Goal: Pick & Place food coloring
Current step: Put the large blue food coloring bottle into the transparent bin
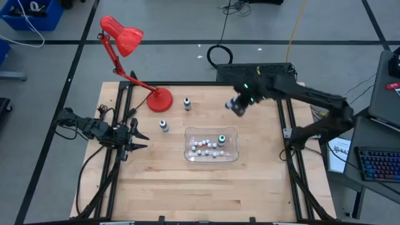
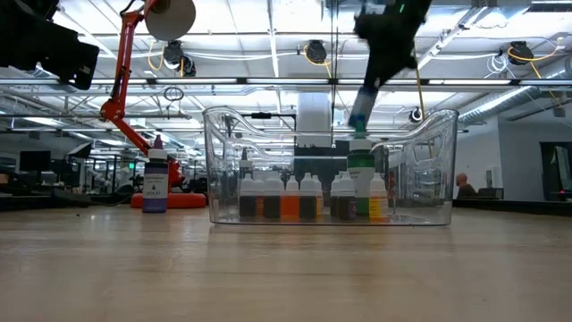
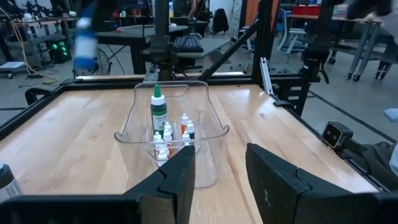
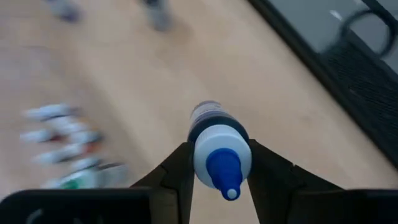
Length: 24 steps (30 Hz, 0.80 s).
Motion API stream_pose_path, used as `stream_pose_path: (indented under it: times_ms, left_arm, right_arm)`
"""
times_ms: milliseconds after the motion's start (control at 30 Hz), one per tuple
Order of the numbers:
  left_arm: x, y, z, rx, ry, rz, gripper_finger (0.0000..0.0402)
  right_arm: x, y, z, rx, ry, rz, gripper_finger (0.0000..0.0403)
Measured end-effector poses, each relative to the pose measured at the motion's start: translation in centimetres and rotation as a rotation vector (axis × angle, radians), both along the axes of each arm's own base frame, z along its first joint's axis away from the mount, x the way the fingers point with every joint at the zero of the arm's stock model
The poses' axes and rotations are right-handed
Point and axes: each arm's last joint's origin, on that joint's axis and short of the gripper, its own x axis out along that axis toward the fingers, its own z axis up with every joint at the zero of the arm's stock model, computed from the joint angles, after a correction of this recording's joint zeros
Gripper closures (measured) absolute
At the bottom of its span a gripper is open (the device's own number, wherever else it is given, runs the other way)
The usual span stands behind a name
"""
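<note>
My right gripper (image 1: 238,105) hangs in the air over the table's far right part, shut on a food coloring bottle (image 4: 217,140) with a dark blue body, white collar and blue tip. That bottle shows as a blue blur (image 3: 84,43) in the left wrist view. A clear bin (image 1: 187,152) at mid-table holds several small bottles and a taller green one (image 1: 221,139). Two more bottles (image 1: 187,104) (image 1: 164,125) stand upright on the wood near the red lamp's base (image 1: 159,100). My left gripper (image 1: 139,140) waits open at the table's left side, with nothing between its fingers. My right gripper pinches the bottle between its two fingers, which sit on either side of the white collar (image 4: 202,158) just under the blue tip. The fingers (image 4: 177,171) slant down from above. The bottle is lifted clear of the table and tilted, its tip toward the wrist and its base pointing away.
The red desk lamp (image 1: 122,34) leans over the table's far left corner. A black frame (image 1: 290,134) runs along the table's sides. Bare wood lies between the bin and the near edge. Beyond the right edge stand a keyboard (image 1: 378,164) and papers.
</note>
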Motion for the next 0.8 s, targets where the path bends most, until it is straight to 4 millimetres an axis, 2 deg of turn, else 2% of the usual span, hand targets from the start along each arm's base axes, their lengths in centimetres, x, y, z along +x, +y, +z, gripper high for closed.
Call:
stream_pose_path:
  times_ms: [100, 200, 333, 600, 800]
  left_arm:
    - [0.0, 0.0, 0.0, 0.0, 0.0, 0.0, 0.0256]
    - [0.0, 0.0, 0.0, 0.0, -0.001, 0.0, 0.0256]
    - [0.0, 0.0, 0.0, 0.0, 0.0, 0.0, 0.0256]
    - [0.0, 0.0, 0.0, 0.0, -0.001, 0.0, 0.0256]
    - [0.0, 0.0, 0.0, 0.0, -0.001, 0.0, 0.0256]
  right_arm:
    - [-0.5, 4.3, 1.5, -0.005, -0.057, 0.057, 0.0293]
    - [-0.6, 8.2, 1.7, -0.028, -0.046, 0.098, 0.0293]
    - [0.0, 12.0, 2.2, -0.035, -0.025, 0.148, 0.0293]
    - [3.2, 15.8, 4.2, -0.018, 0.198, 0.19, 0.0293]
    - [5.5, 17.0, 1.6, 0.034, 0.366, 0.23, 0.0293]
